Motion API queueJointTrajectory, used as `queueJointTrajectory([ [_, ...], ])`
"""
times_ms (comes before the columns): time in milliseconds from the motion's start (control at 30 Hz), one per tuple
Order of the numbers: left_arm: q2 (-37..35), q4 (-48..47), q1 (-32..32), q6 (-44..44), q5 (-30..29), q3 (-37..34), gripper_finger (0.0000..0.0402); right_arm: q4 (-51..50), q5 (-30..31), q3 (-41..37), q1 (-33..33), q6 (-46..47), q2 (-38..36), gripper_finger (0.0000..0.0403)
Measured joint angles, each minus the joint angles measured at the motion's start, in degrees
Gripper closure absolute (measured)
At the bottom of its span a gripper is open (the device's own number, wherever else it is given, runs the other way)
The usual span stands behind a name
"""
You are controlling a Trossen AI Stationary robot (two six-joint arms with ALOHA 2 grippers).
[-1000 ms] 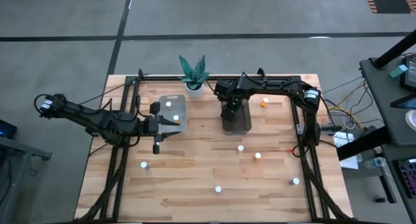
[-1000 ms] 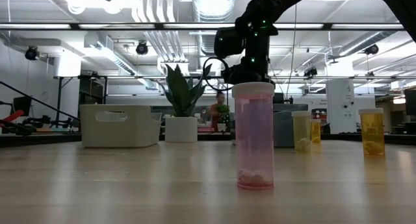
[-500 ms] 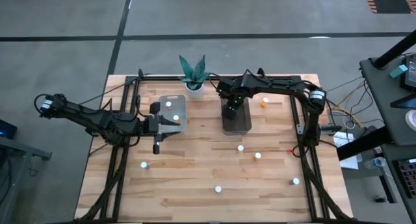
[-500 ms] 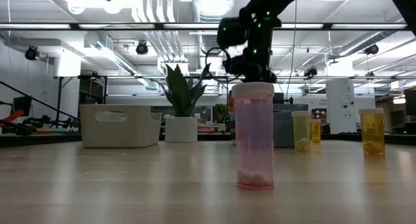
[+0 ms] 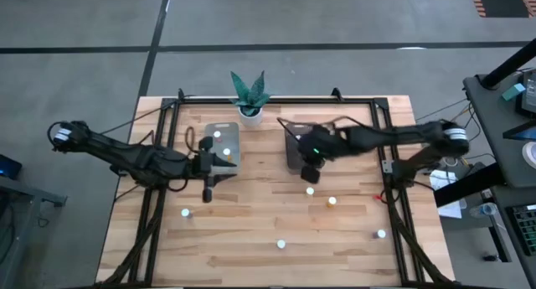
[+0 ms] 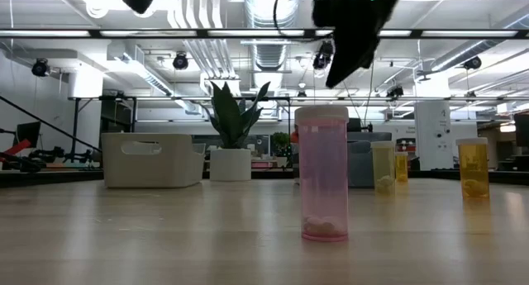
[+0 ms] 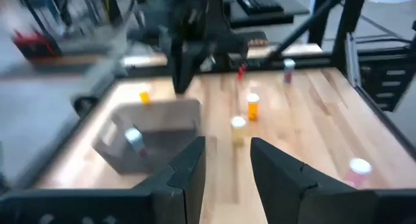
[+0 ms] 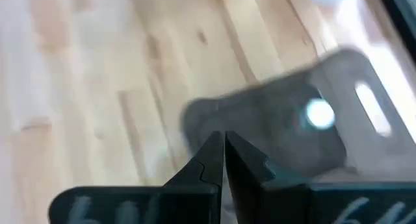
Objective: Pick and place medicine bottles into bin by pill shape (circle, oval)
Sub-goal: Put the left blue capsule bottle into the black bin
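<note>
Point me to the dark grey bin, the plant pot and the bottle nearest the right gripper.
dark grey bin (image 5: 292, 152), high view, left edge.
plant pot (image 5: 249, 113), high view, white rim.
bottle (image 5: 310, 191), high view, white cap.
right gripper (image 5: 307, 173), high view, fingertips.

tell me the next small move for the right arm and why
Probably open the right pincer and lower it toward the nearest bottle on the table. Its fingers are shut with nothing between them, it hangs just off the near edge of the dark bin, and that white-capped bottle stands close in front of it. The left pincer waits beside the clear bin.
</note>
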Motion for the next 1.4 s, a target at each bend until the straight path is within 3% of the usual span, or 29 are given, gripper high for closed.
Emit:
queueJointTrajectory([
  [200,6.5,-0.7,-0.1,-14.0,6.1,0.7,0.0295,17.4,1.4,-13.8,6.6,-5.1,-11.5,0.0394],
  [300,9.6,-3.6,-0.1,-24.5,12.7,3.4,0.0295,24.3,1.4,-19.0,7.4,-7.7,-16.1,0.0394],
  [500,16.6,-19.2,-0.2,-45.6,24.6,11.3,0.0295,32.5,1.5,-25.0,7.4,-13.3,-23.1,0.0394],
  [800,25.6,-41.3,-0.9,-63.7,40.4,19.0,0.0295,35.3,1.5,-26.9,7.4,-18.7,-28.0,0.0394],
  [1100,26.0,-55.5,-7.9,-81.8,41.5,18.5,0.0295,35.3,1.4,-28.3,7.4,-21.4,-29.0,0.0394],
  [1400,25.8,-55.8,-11.9,-84.3,35.7,16.0,0.0251,35.3,1.4,-28.3,7.4,-21.9,-28.9,0.0394],
])
